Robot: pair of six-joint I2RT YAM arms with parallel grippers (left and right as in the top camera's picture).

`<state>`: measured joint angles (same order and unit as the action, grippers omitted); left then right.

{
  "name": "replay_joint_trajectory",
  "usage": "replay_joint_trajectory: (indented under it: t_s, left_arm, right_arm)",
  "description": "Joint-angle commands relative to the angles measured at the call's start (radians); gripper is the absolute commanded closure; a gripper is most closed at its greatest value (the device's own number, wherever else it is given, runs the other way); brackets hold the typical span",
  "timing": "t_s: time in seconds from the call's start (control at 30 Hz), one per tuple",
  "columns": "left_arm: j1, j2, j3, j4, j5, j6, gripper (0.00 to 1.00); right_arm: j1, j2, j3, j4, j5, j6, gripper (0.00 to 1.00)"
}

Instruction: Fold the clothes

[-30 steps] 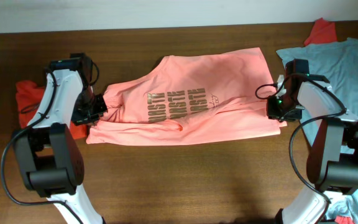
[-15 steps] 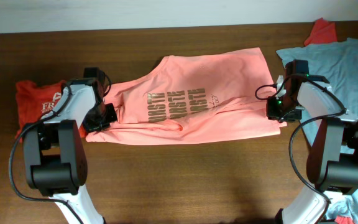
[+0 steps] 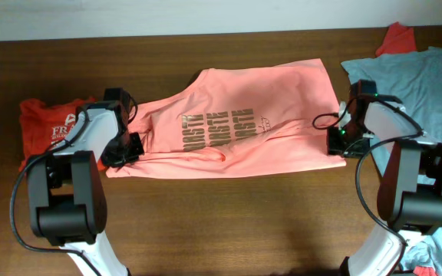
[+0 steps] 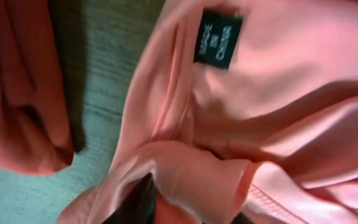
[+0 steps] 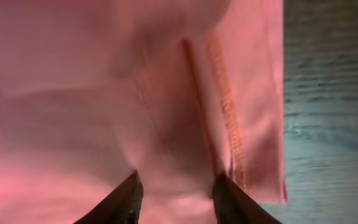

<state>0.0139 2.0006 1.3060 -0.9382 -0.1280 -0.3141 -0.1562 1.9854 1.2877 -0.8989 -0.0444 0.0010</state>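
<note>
A salmon-pink sleeveless top (image 3: 236,123) with gold lettering lies spread across the middle of the brown table (image 3: 229,222). My left gripper (image 3: 125,146) is at its left end, the neck end. In the left wrist view my jaws (image 4: 191,205) are opening around a bunched fold of the top (image 4: 278,93), near its black label (image 4: 219,37). My right gripper (image 3: 338,142) is at the right hem. In the right wrist view its fingers (image 5: 174,193) are part open on the top (image 5: 104,93) beside the stitched hem.
A red-orange shirt (image 3: 48,126) lies at the left, close to my left arm, and shows in the left wrist view (image 4: 17,81). A light blue garment (image 3: 428,84) and a red one (image 3: 396,37) lie at the right. Bare table (image 5: 328,93) runs beside the hem.
My left arm has come down onto the top's left end. My right gripper has shifted slightly left and down at the hem.
</note>
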Motion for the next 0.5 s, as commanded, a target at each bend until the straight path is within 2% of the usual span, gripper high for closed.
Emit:
replay_joint_trajectory:
  t_s: [0.0,0.1,0.3,0.47]
  left_arm:
    - [0.001,0.032,-0.088,-0.01,0.01,0.001,0.71]
    - [0.002,0.032,-0.111,-0.001,0.011,0.001,0.71]
    - [0.002,0.032,-0.177,-0.012,0.011,0.001,0.73]
    - [0.002,0.032,-0.23,-0.029,-0.001,0.001,0.73]
  right_arm:
    - [-0.001,0.032,-0.093,-0.002,-0.015,0.004,0.57]
    - [-0.001,0.032,-0.146,-0.006,-0.015,0.02,0.57]
    - [-0.002,0.032,-0.254,-0.071,-0.015,0.141,0.61]
    - [-0.003,0.032,-0.344,-0.056,0.003,0.241,0.61]
